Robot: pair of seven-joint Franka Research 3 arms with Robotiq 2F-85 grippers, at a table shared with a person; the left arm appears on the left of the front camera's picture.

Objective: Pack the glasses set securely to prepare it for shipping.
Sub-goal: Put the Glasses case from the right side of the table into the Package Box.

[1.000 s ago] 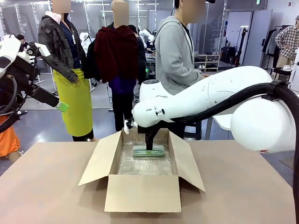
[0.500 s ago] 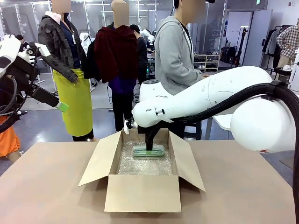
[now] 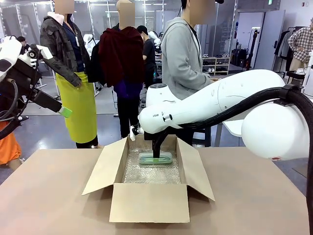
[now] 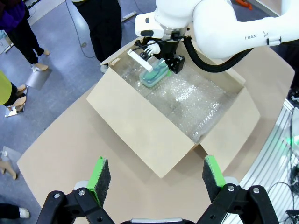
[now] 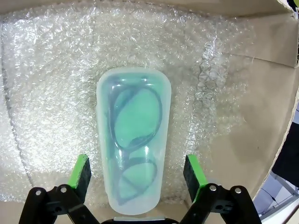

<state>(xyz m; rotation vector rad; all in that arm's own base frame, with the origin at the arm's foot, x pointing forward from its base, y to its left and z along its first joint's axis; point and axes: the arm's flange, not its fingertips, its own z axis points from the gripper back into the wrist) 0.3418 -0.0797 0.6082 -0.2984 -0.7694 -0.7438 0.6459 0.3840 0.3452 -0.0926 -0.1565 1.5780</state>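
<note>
Nearest to me, the tan table carries a brown cardboard box at its middle, with all the flaps folded out. My left gripper hangs high over the left side of the table, with its jaws spread and nothing between them.

Inside the box, bubble wrap lines the floor. The mint green case lies flat on the wrap at the far end of the box, just in front of the far wall. Its long axis runs left to right, along that wall. Through the translucent shell I can see dark-framed glasses lying lengthwise.

My right gripper reaches down into the far end of the box from the right and straddles the middle of the case. Its jaws stand wide, with a green pad on either side and a gap between each pad and the shell.

Past the table, a person in a grey hoodie stands at the far side. Behind them is a grey floor, glass partitions and shelving, with a clothes rack at the far right.
</note>
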